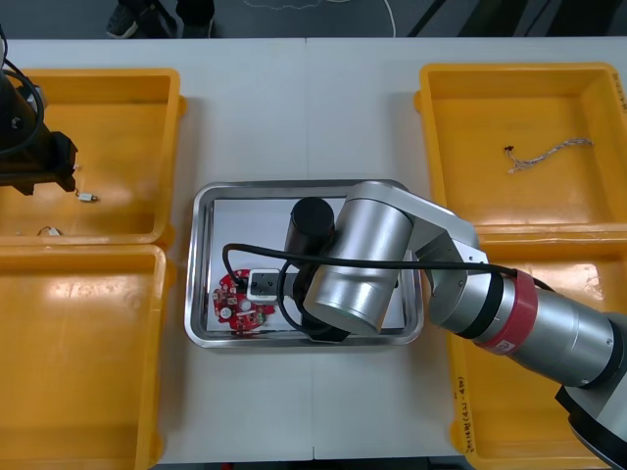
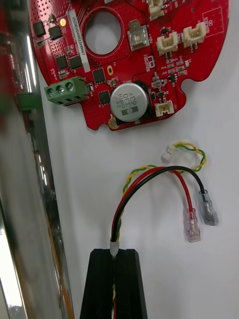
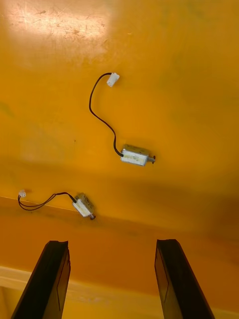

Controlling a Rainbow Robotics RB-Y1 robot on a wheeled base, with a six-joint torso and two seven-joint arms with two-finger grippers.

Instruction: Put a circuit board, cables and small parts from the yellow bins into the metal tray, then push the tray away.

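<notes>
Here the right gripper (image 2: 114, 264) pinches the twisted red and yellow cable (image 2: 149, 174) inside the shiny metal tray (image 1: 201, 264), near the round red circuit board (image 2: 134, 50). The left gripper (image 3: 112, 279), fingers apart, hangs over boxy small metal parts (image 3: 135, 155).

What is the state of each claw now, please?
Left claw: open, above small metal parts in a yellow bin.
Right claw: closed on the red and yellow cable, in the metal tray.

Front: overhead, steeply down on whole worktop (image 1: 294, 98). Right wrist: very near, facing down into tray (image 1: 255, 186) floor; shares board (image 2: 129, 50) with front. Left wrist: near, looking down into far left bin (image 1: 127, 78), shared with front too.
</notes>
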